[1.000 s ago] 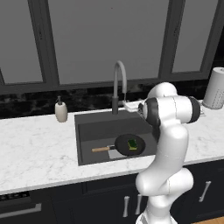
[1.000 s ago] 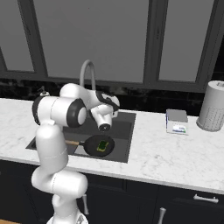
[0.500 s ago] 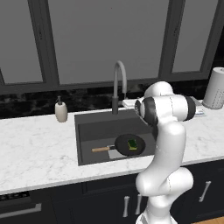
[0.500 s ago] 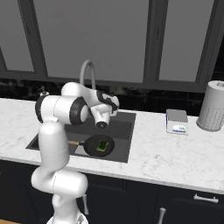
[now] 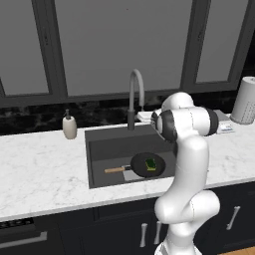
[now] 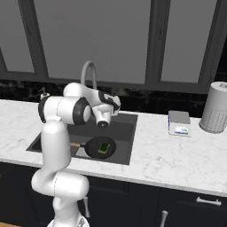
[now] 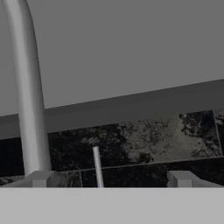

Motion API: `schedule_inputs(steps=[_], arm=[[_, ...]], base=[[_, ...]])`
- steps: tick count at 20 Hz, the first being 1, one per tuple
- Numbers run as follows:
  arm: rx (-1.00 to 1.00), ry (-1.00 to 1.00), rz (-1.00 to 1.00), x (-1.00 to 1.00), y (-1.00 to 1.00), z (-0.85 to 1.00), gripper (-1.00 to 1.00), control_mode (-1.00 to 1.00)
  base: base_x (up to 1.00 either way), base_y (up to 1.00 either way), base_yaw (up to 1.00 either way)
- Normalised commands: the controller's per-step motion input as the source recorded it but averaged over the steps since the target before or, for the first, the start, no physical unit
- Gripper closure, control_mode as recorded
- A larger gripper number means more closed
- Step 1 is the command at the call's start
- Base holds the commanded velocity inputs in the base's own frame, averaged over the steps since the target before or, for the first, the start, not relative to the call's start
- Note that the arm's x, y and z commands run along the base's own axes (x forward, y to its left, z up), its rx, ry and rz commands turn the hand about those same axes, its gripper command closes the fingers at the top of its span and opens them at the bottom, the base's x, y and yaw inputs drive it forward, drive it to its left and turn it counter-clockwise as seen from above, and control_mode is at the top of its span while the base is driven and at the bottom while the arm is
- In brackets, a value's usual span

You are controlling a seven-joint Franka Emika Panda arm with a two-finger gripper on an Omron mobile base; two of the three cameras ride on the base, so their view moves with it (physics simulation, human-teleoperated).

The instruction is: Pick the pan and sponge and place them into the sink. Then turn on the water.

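We saw the sink (image 5: 99, 149) set in the marble counter (image 5: 40, 174), with the faucet (image 5: 135, 94) rising behind it. The pan (image 5: 147, 164) lay on the sink floor, and the sponge (image 5: 150, 163) rested inside the pan. The gripper (image 7: 109, 179) hovered near the faucet, jaws released and holding nothing.

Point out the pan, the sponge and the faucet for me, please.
pan (image 5: 140, 165), left base view, on its black rim.
sponge (image 5: 150, 163), left base view, on its green top.
faucet (image 5: 132, 94), left base view, on its upright neck.
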Motion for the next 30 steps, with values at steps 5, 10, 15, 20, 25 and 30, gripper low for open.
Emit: schedule_inputs(steps=[5,10,15,20,25,30], arm=[[0.0,0.0,0.0,0.11,0.0,0.0,-1.0,-1.0],[0.0,0.0,0.0,0.04,0.01,0.0,-1.0,-1.0],[0.0,0.0,0.0,0.03,0.03,0.0,-1.0,-1.0],[0.0,0.01,0.0,0.01,0.01,-0.09,-1.0,-1.0],[0.0,0.01,0.0,0.02,0.01,-0.19,-1.0,-1.0],[0.0,0.0,0.0,0.1,0.01,-0.08,-1.0,-1.0]], base=[[0.0,0.0,0.0],[0.0,0.0,0.0],[0.0,0.0,0.0],[0.0,0.0,0.0],[0.0,0.0,0.0],[0.0,0.0,0.0]])
